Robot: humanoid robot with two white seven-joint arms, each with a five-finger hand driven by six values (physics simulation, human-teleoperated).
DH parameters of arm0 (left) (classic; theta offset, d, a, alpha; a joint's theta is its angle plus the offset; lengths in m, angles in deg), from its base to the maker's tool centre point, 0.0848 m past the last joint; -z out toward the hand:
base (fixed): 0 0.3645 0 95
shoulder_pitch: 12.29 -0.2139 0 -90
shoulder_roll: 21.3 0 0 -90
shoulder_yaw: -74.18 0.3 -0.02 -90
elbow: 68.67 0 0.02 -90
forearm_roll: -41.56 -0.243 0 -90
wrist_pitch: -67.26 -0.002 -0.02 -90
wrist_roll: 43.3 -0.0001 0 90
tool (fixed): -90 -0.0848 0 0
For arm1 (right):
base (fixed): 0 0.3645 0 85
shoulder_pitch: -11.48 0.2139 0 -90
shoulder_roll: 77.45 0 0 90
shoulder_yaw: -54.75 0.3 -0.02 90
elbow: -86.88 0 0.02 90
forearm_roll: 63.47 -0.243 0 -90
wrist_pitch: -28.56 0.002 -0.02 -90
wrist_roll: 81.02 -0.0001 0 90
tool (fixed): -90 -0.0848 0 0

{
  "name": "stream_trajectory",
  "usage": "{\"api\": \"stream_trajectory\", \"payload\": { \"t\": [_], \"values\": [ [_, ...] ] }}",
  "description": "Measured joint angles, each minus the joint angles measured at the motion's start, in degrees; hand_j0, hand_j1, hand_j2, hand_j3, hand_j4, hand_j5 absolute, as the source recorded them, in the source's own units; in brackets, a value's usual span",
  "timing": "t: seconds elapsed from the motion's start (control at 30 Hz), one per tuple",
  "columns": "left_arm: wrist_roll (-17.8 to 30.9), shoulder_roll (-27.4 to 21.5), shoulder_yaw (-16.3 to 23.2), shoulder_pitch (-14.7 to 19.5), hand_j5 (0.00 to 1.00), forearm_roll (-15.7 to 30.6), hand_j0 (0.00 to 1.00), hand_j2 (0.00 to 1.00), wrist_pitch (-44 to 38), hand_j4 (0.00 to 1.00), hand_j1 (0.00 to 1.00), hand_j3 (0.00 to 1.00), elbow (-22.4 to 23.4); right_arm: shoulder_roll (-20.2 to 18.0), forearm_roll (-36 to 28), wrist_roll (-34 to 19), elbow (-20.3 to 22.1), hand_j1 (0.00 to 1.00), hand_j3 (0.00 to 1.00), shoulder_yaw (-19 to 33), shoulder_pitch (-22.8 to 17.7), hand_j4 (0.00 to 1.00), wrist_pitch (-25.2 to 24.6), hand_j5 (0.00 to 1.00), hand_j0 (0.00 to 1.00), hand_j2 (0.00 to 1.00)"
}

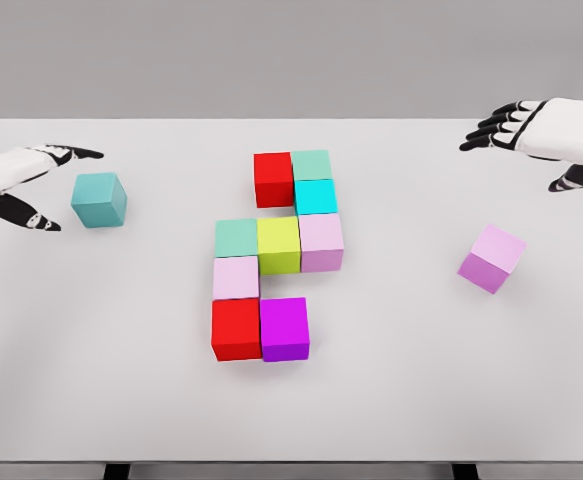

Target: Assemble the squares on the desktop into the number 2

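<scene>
Several coloured cubes sit joined in the middle of the white table [391, 400]: a red cube [272, 179] and mint cube [311, 164] on top, a cyan cube [316, 196] below, then a mint cube [236, 238], yellow-green cube [279, 244] and pale pink cube [321, 241], a pink cube [235, 277], and a red cube [236, 328] beside a magenta cube [284, 328]. A loose teal cube [99, 199] lies at the left, just right of my open left hand [41, 185]. A loose lilac cube [492, 258] lies at the right, below my open right hand [531, 135].
The table's front edge runs along the bottom of the view, and its back edge meets a grey wall. Bare tabletop stretches between the central cluster and each loose cube.
</scene>
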Motion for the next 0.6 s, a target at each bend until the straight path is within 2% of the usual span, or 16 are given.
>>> {"api": "stream_trajectory", "payload": {
  "t": [0.27, 0.3, 0.43, 0.6],
  "values": [
    [-0.2, 1.2, 3.6, 1.1, 1.0, 0.4, 1.0, 1.0, 0.0, 1.0, 1.0, 1.0, 1.3, -0.5, -0.4, 0.0, 0.1, 1.0, 1.0, -0.9, 0.1, 1.0, 0.0, 1.0, 1.0, 1.0],
    [-0.2, 1.2, 4.0, 1.8, 1.0, 0.5, 1.0, 1.0, 0.0, 1.0, 1.0, 1.0, 1.5, -0.7, -0.4, 0.0, 0.1, 1.0, 1.0, -1.3, 1.1, 1.0, 0.0, 1.0, 1.0, 1.0],
    [0.4, 1.3, 5.3, 2.8, 1.0, 0.6, 1.0, 1.0, 0.0, 1.0, 1.0, 1.0, 1.1, -1.1, -0.1, 0.0, 0.0, 1.0, 1.0, -4.6, 1.0, 1.0, 0.0, 1.0, 1.0, 1.0],
    [3.2, 1.8, 5.7, 3.0, 1.0, 1.8, 1.0, 1.0, 0.0, 1.0, 1.0, 1.0, -1.4, -1.2, 0.1, 0.0, 0.1, 1.0, 1.0, -8.8, 0.9, 1.0, 0.0, 1.0, 1.0, 1.0]
  ]
}}
